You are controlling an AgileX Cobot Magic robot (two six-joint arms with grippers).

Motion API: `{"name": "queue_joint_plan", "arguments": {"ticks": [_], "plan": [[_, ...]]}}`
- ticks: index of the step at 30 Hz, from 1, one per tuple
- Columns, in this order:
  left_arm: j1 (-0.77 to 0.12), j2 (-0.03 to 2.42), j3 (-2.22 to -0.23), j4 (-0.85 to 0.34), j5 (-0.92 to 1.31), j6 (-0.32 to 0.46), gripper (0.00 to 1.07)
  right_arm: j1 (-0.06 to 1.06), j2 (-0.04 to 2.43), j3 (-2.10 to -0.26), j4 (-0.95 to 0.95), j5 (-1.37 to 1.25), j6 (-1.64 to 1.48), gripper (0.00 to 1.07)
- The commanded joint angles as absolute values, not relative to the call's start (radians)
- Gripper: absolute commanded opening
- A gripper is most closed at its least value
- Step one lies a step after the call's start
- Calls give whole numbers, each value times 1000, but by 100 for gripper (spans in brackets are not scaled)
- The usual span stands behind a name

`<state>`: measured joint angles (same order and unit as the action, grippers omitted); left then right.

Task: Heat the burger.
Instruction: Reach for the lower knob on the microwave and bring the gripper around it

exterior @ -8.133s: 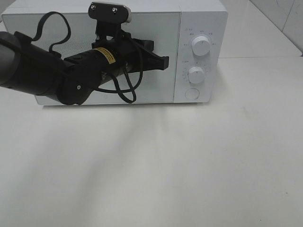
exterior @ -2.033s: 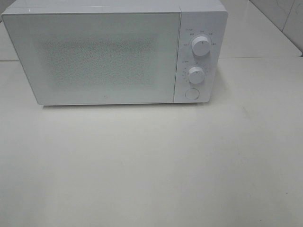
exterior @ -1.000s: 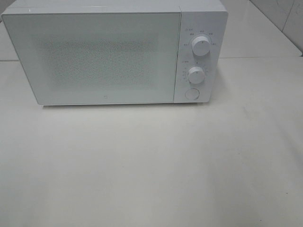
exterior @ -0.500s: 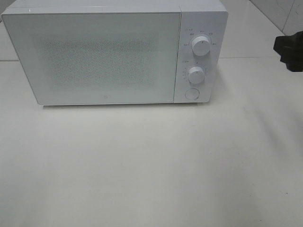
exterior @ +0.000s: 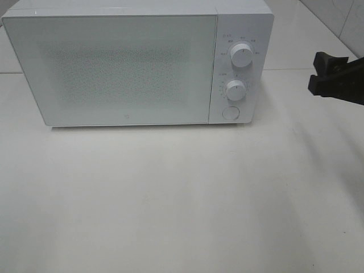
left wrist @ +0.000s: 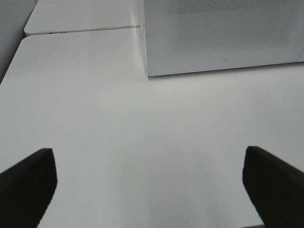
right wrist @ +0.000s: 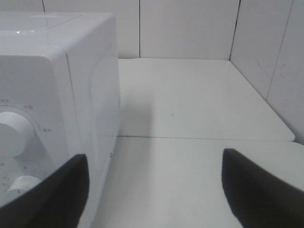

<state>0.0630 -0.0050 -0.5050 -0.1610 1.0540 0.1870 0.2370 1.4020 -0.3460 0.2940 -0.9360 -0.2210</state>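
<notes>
Exterior high view: a white microwave (exterior: 245,25) stands at 12 o'clock on the pale table (exterior: 182,199), its frosted door (exterior: 114,71) shut. The right gripper (exterior: 319,73) is at 3 o'clock, beyond the upper knob (exterior: 242,57) and lower knob (exterior: 235,90), with its jaws spread and empty. The left gripper (left wrist: 148,156) hangs over bare table in front of the door's lower corner, jaws wide apart and holding nothing. The burger shows in no view, so its place relative to either claw cannot be told; the shut door blocks any look into the oven.

White tiled walls (right wrist: 190,28) border a pale, evenly lit tabletop (exterior: 182,199).
</notes>
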Motion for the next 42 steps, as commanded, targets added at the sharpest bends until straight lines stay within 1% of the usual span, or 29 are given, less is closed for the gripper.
{"name": "queue_joint_plan", "arguments": {"ticks": [1,2,4,5,6,7,9,10,11,13,14,23,24,30,42], "plan": [[69,-26,-504,-169,1043,187,100,291,1434,-343,387,-1011,-275,75],[69,-26,-504,-168,1043,187,100,342,1472,-343,442,-1058,-289,75],[69,-26,-504,-168,1043,187,100,363,1485,-343,462,-1073,-294,75],[69,-26,-504,-168,1043,187,100,412,1516,-344,507,-1108,-295,75],[69,-26,-504,-168,1043,187,100,435,1532,-344,527,-1127,-295,75],[69,-26,-504,-168,1043,187,100,435,1532,-344,527,-1127,-295,75],[69,-26,-504,-168,1043,187,100,490,1580,-344,561,-1168,-295,75],[69,-26,-504,-168,1043,187,100,490,1580,-344,561,-1168,-295,75],[69,-26,-504,-168,1043,187,100,524,1606,-344,578,-1197,-295,75],[69,-26,-504,-168,1043,187,100,539,1618,-348,588,-1207,-295,75],[69,-26,-504,-168,1043,187,100,577,1646,-356,625,-1228,-294,75],[69,-26,-504,-168,1043,187,100,666,1731,-417,725,-1241,-296,75],[69,-26,-504,-168,1043,187,100,691,1750,-442,762,-1241,-296,75],[69,-26,-504,-168,1043,187,100,734,1810,-504,777,-1250,-296,75],[69,-26,-504,-168,1043,187,100,731,1921,-617,765,-1260,-288,75]]}}
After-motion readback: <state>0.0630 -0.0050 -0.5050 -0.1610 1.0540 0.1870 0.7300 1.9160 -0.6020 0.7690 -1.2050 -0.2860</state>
